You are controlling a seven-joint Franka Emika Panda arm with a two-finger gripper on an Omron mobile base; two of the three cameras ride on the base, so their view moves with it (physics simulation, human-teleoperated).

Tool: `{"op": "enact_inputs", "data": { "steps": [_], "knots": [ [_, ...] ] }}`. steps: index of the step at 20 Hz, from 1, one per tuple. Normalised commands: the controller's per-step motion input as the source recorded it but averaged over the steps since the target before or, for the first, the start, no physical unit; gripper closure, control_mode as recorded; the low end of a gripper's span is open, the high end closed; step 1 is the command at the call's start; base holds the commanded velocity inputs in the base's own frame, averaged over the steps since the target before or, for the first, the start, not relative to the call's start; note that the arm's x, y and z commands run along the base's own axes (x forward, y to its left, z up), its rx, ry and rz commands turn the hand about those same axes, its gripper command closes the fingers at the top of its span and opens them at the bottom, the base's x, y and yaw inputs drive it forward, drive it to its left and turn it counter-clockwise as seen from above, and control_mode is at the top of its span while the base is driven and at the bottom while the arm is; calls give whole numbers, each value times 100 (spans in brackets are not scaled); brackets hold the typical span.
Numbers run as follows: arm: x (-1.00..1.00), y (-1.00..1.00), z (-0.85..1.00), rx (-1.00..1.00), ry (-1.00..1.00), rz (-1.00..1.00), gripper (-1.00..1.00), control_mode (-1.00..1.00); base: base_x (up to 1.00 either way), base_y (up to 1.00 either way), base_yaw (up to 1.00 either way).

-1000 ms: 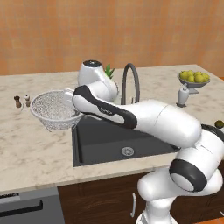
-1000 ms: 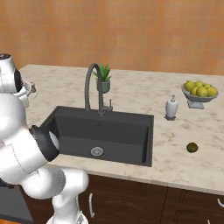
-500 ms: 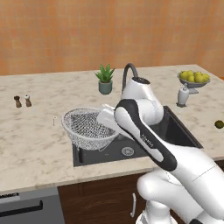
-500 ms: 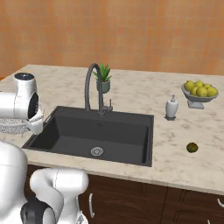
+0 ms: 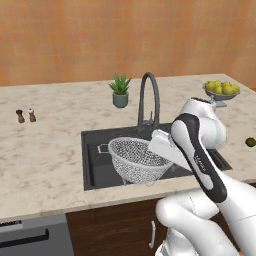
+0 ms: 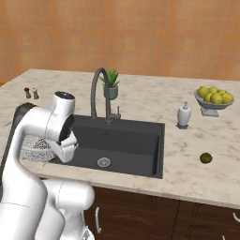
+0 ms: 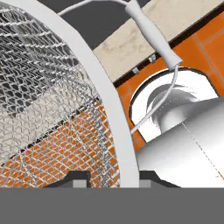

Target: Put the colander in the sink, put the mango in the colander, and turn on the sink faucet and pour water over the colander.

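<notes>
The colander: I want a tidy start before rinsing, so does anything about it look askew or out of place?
Yes. The colander is tilted, held by its rim in the gripper above the sink instead of sitting flat on the basin floor. The mango lies alone on the counter. Nothing looks spilled or damaged.

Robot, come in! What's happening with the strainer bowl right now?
Jaws shut on colander rim, carrying it. Colander hanging tilted over the sink, not set down. Mango on the counter right of the sink. Faucet behind, nothing blocking.
</notes>
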Motion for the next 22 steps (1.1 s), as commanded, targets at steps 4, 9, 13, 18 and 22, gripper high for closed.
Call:
{"op": "enact_inputs", "data": {
  "steps": [4,9,13,18,22],
  "knots": [
    [0,-100,-33,-2,5,4,100,-100,0,0,0],
    [30,-100,-24,-2,0,5,100,-100,0,0,0],
    [53,-86,0,0,-4,0,100,-100,0,0,0],
    [77,-71,0,1,-2,0,100,-100,0,0,0],
    [72,-30,-24,0,-1,7,100,-100,0,0,0]
  ]
}}
